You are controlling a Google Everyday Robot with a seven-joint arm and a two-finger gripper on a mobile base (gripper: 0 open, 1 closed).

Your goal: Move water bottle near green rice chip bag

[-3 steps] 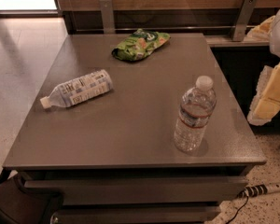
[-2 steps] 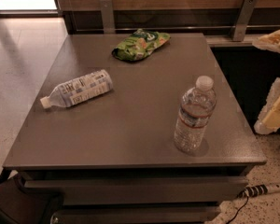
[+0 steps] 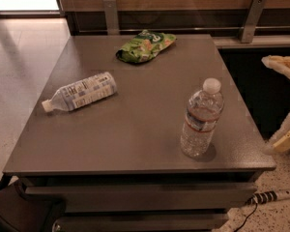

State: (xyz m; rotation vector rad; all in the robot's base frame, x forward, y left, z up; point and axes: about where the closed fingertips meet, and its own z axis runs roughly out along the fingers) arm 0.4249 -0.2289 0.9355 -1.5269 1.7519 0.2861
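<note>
One camera view is taking in the whole scene, and the task is looking barely begun: reaching for the water bottle is the step in hand. That bottle is standing upright near the front right corner of the counter, well apart from the green rice chip bag, which is lying at the far edge. The pincer is hanging off the counter's right side, clear of the bottle; it is open. Next, I judge, it is needing to come in leftward, take the ribbed body and carry it toward the bag. No writing is reading clearly: the water bottle is wearing a narrow red-and-blue band, and the second bottle, lying on its side, is wearing a large white printed label.
</note>
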